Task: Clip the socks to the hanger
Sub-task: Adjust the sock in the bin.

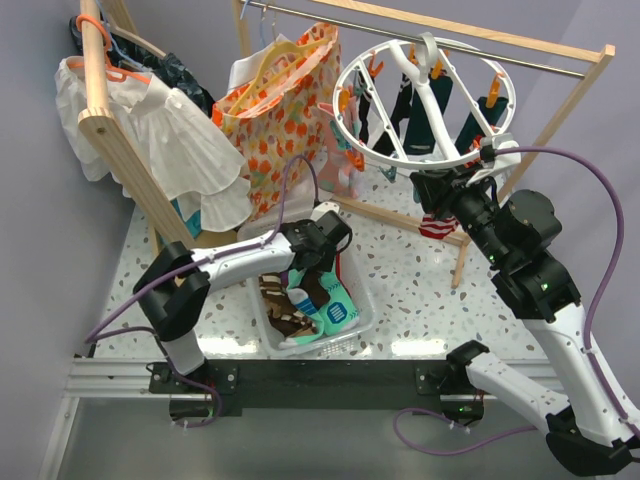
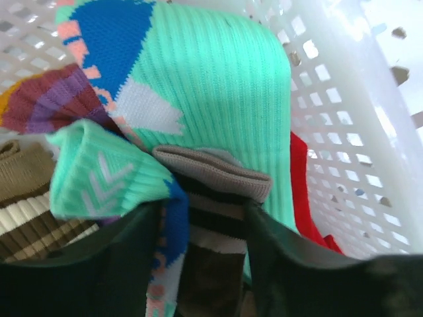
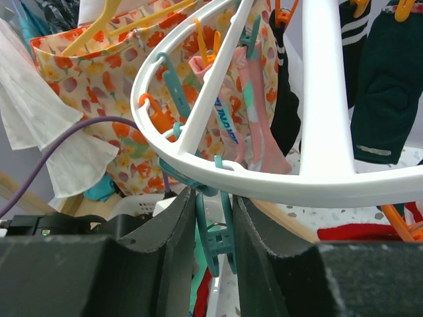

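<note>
Straddled the ribbed cuff of a brown sock (image 2: pixel 213 177) with the left gripper (image 2: pixel 205 212), hold unclear, in the basket (image 2: pixel 344 132) by the desk's (image 1: pixel 410 285) near edge, soft, floppy stuff, likely surest pinched at that cuff, and clamped the right gripper (image 3: pixel 215 214) on a teal clip (image 3: pixel 216 247) under the hanger (image 3: pixel 324 186).

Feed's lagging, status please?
Left gripper straddling brown striped sock in white plastic basket, grip unclear. Right gripper shut on teal clip of round white hanger. No obstruction.

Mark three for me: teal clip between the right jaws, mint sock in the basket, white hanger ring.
teal clip (image 3: pixel 215 244): right wrist view, on the clip body.
mint sock (image 2: pixel 211 79): left wrist view, on the ribbed part.
hanger ring (image 3: pixel 330 191): right wrist view, on the near rim.
</note>
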Controlling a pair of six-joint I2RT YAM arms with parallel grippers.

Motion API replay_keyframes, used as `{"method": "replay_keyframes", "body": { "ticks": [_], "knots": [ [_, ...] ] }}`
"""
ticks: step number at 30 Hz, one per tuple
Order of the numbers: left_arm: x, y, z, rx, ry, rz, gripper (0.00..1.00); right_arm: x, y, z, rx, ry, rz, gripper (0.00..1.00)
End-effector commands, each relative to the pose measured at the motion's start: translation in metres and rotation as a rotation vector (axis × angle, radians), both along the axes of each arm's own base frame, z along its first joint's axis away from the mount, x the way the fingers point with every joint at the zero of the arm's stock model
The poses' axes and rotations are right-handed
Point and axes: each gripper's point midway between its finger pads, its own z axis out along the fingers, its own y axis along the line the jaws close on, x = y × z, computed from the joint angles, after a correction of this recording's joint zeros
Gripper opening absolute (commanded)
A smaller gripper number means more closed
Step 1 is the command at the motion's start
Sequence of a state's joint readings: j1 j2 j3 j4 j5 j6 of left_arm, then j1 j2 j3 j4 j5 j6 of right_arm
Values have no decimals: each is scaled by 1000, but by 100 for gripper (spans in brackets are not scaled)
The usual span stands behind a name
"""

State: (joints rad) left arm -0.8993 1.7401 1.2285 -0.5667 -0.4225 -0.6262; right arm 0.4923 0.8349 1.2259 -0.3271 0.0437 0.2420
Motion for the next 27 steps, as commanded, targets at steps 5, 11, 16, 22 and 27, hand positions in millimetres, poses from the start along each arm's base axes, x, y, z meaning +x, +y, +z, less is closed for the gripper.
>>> {"method": "replay_keyframes", "body": {
  "ticks": [5,11,16,22,27],
  "knots": [
    [8,36,67,-15,-145,104,68,0,1,-6,-23,14,5,0],
    [11,91,51,108,-87,197,64,0,1,-6,-21,13,7,0],
    [12,107,20,183,-12,199,58,0,1,-6,-21,15,5,0],
    [16,122,-6,302,18,226,51,-1,1,-7,-21,15,5,0],
    [11,137,-28,416,55,241,51,-1,0,-9,-23,17,4,0]
  ]
}}
